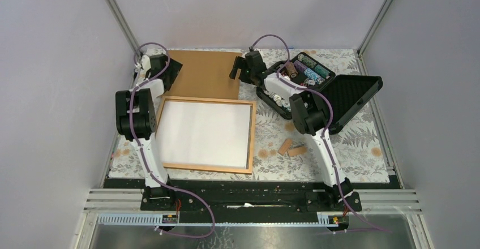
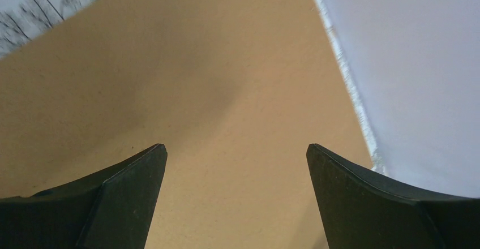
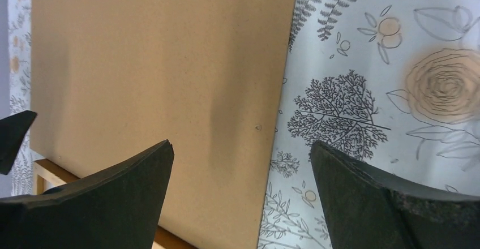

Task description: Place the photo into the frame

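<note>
The frame (image 1: 251,138), with a thin orange-tan border, lies flat in the middle-left of the table. Inside its border lies the photo (image 1: 204,134), plain white side up. Behind it lies a plain brown backing board (image 1: 204,73). My left gripper (image 1: 172,71) hovers open over the board's left edge; in the left wrist view the board (image 2: 198,90) fills the gap between the fingers (image 2: 236,153). My right gripper (image 1: 238,68) is open over the board's right edge (image 3: 277,147), with nothing held (image 3: 240,147). A corner of the frame (image 3: 48,172) shows below the board.
An open black case (image 1: 354,99) holding several small items stands at the back right, its lid spread toward the right. Two small brown blocks (image 1: 291,147) lie on the floral cloth (image 1: 362,153) right of the frame. Grey walls close in on three sides.
</note>
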`<state>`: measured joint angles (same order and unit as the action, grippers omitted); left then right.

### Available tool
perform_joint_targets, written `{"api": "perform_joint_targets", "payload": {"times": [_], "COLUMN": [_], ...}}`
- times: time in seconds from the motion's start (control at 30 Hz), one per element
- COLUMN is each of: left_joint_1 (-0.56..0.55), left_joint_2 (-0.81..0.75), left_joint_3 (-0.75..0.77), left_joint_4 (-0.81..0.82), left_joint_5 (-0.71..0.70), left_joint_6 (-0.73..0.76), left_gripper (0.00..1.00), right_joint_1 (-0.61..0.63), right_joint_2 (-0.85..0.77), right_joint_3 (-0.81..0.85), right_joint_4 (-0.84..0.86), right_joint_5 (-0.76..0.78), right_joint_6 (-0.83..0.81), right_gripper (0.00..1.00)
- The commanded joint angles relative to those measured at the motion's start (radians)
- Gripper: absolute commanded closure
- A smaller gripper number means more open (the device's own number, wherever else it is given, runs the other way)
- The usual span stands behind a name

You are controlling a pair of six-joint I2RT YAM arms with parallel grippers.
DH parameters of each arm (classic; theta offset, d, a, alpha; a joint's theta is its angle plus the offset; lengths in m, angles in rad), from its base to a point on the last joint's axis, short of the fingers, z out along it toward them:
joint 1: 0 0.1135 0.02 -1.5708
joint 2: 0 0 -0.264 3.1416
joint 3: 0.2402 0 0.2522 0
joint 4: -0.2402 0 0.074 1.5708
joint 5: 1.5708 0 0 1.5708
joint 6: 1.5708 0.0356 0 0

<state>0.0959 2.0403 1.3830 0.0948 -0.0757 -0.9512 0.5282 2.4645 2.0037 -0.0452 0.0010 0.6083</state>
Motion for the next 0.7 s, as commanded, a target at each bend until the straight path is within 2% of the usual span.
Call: {"api": "perform_joint_targets", "payload": {"times": [0.0, 0.2, 0.4, 0.53, 0.67], "left_joint_1": [-0.016, -0.015, -0.001, 0.006, 0.009], "left_joint_2": [0.073, 0.120, 0.150, 0.160, 0.162], "left_joint_3": [0.056, 0.074, 0.044, 0.009, -0.008], "left_joint_4": [0.004, -0.090, -0.127, -0.098, -0.066], "left_joint_5": [0.046, 0.050, 0.120, 0.181, 0.206], "left_joint_6": [-0.039, -0.101, -0.129, -0.151, -0.157], "left_gripper": [0.01, 0.01, 0.01, 0.01, 0.01], "right_joint_1": [0.000, 0.030, 0.068, 0.070, 0.071], "right_joint_2": [0.056, 0.110, 0.183, 0.144, 0.040], "right_joint_3": [0.076, 0.151, 0.270, 0.240, 0.090], "right_joint_4": [-0.058, -0.127, -0.164, -0.071, 0.166], "right_joint_5": [-0.038, 0.025, 0.004, -0.111, -0.242], "right_joint_6": [0.012, 0.025, 0.073, 0.162, 0.263], "right_gripper": [0.03, 0.04, 0.05, 0.07, 0.08]}}
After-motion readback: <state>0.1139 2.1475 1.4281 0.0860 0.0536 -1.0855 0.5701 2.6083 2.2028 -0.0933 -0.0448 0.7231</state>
